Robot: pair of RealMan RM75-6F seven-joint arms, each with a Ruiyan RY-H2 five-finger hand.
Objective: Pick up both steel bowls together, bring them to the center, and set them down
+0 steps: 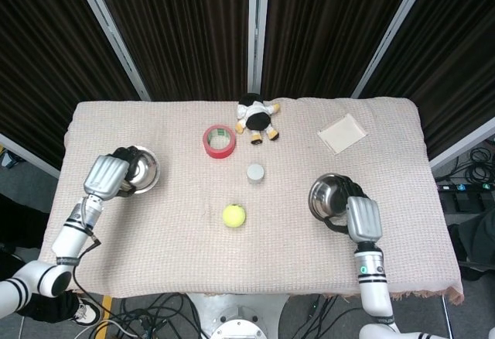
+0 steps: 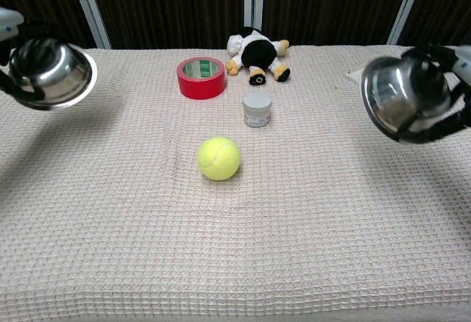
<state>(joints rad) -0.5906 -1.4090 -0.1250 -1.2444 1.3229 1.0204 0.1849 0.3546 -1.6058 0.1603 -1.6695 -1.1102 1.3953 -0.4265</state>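
Two steel bowls are held apart over the cloth-covered table [image 1: 178, 223]. My left hand [image 1: 108, 175] grips one steel bowl [image 1: 141, 171] near the table's left edge. In the chest view this bowl [image 2: 51, 73] hangs above the cloth, tilted, with dark fingers [image 2: 22, 56] around its rim. My right hand [image 1: 361, 217] grips the other steel bowl [image 1: 328, 196] at the right side. That bowl [image 2: 405, 98] is tipped with its rounded outside facing the chest camera, and the right hand [image 2: 455, 87] is behind it.
Around the table's middle lie a yellow tennis ball [image 1: 233, 215] [image 2: 218, 158] and a small grey tin [image 1: 255, 172] [image 2: 257, 109]. Further back are a red tape roll [image 1: 219, 140] [image 2: 200, 77] and a plush toy [image 1: 257, 118] [image 2: 257, 51]. A white pad [image 1: 342, 133] lies back right.
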